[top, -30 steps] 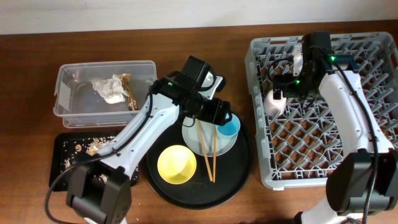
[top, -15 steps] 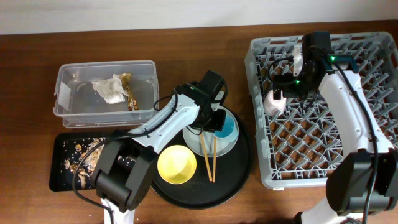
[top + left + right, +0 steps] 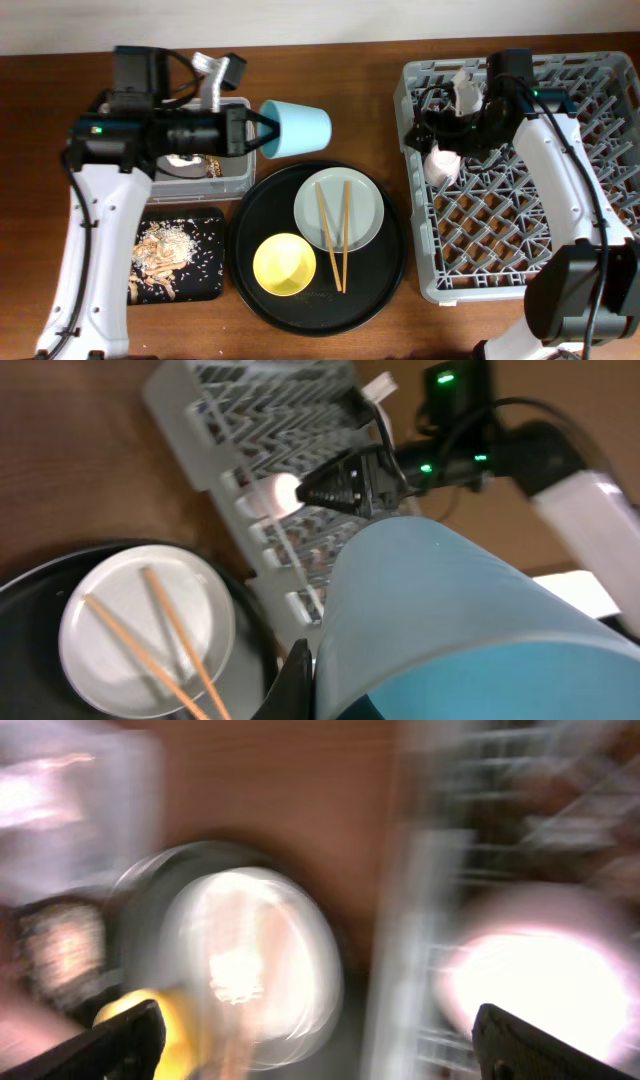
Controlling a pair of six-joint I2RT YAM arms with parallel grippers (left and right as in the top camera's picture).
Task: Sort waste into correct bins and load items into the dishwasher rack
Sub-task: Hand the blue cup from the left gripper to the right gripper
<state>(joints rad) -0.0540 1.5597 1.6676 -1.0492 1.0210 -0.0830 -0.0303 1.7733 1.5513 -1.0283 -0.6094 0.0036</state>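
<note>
My left gripper [image 3: 268,131] is shut on the rim of the blue cup [image 3: 300,126], holding it on its side in the air between the clear tub [image 3: 243,172] and the round black tray [image 3: 390,270]. In the left wrist view the cup [image 3: 450,620] fills the lower right of the frame beside one finger [image 3: 298,678]. The chopsticks [image 3: 334,232] lie across the grey-green plate [image 3: 365,205], next to the yellow bowl [image 3: 284,264]. The pink cup [image 3: 440,165] sits in the dishwasher rack [image 3: 520,280], just below my open right gripper [image 3: 424,128]. Food scraps [image 3: 165,250] lie in the small black tray [image 3: 212,288].
My left arm covers most of the clear tub, so its contents are largely hidden. The right wrist view is motion-blurred, showing the plate [image 3: 250,970], the bowl [image 3: 150,1020] and the pink cup [image 3: 540,970] as smears.
My left gripper closed on the blue cup at the plate, lifted it and swung back left and up. The right gripper shifted slightly left beside the pink cup, still open.
</note>
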